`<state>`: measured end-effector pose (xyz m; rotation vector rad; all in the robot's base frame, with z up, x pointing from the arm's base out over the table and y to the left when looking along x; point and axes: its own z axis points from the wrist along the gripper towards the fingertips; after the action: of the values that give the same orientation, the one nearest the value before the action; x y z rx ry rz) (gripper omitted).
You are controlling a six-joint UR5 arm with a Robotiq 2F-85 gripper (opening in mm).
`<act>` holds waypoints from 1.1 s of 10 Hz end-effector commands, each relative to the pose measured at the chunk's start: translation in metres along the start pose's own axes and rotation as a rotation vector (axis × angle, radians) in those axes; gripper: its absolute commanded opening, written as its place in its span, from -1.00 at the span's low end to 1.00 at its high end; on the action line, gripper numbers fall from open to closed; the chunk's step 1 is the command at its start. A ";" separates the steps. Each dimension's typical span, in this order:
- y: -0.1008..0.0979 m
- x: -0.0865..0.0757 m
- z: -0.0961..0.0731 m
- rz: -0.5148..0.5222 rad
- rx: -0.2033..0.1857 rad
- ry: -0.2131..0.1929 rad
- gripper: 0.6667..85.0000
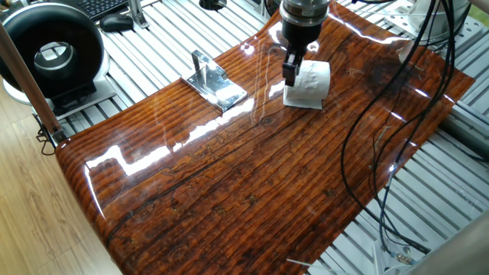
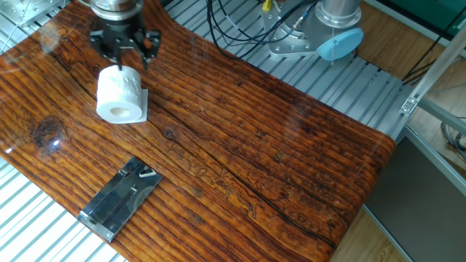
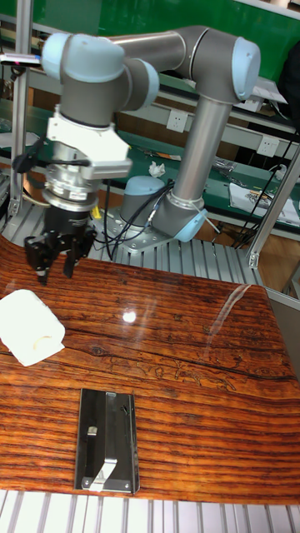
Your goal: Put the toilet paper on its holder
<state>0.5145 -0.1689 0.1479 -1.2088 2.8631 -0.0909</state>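
The toilet paper [image 2: 120,93] is a white roll lying on its side on the wooden tabletop, with a loose sheet under it; it also shows in the other views [image 1: 311,82] [image 3: 32,327]. My gripper [image 2: 125,58] hangs open just above the roll's far end, nothing between its fingers [image 1: 291,73] [image 3: 54,268]. The holder [image 2: 120,198] is a shiny chrome plate with a short bent bar, standing apart from the roll nearer the table edge [image 1: 216,82] [image 3: 106,440].
A large black ring-shaped device [image 1: 53,52] stands off the wooden top at the left. Black cables [image 1: 367,145] hang over the right side of the table. The arm's base [image 2: 331,29] sits on the slatted metal bench behind.
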 end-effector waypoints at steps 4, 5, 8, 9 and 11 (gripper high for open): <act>-0.012 0.004 0.009 -0.086 -0.026 -0.039 0.55; -0.011 0.002 0.012 -0.090 -0.029 -0.042 0.60; -0.009 0.002 0.011 -0.091 -0.038 -0.048 0.60; -0.015 0.005 0.011 -0.075 -0.019 -0.040 0.47; -0.029 -0.009 0.010 0.040 0.030 -0.095 -0.81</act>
<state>0.5264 -0.1828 0.1369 -1.2670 2.7972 -0.0565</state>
